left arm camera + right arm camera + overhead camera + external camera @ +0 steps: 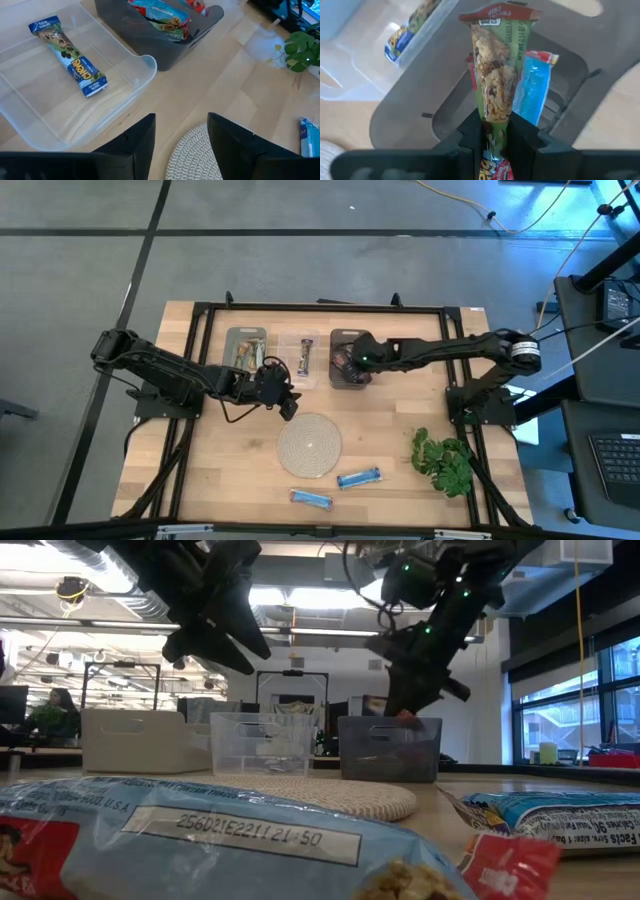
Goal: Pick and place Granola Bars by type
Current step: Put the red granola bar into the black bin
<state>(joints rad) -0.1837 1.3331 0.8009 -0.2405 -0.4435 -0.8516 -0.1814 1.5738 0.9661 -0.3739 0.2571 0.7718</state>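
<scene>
Right gripper [495, 131]: shut on a green-red bar [493, 75], pinched at one end so the rest of the wrapper sticks out past the fingers. In the high view it sits at upper centre, over the dark bin [349, 360].
Left gripper [181, 135]: fingers apart, nothing between them. In the high view it hangs left of centre, above the far edge of the mat [309, 445], just below the bins.
Dark bin contents: a blue-wrapped bar [532, 85] and red-green wrappers already lie inside.
Clear bin [75, 85]: middle of the three in the high view; holds one blue-ended bar [68, 56] lying flat.
Grey bin [247, 348]: leftmost in the high view; gold-tan bars inside, count not clear.
Loose bars: two blue bars [358, 477] [311, 498] lie at lower centre of the high view, just below the mat.
Plant [443, 460]: lower right of the table, well apart from the bins.
Handling: bars look light, wrapper thin and slick, crimped ends floppy. The held bar hangs straight, so its core seems stiff enough. Best grip is likely across the narrow width near the middle; an end pinch risks swing or slip.
Step, as judged: release of the green-red bar into the dark bin; blue pair remain to sort.
</scene>
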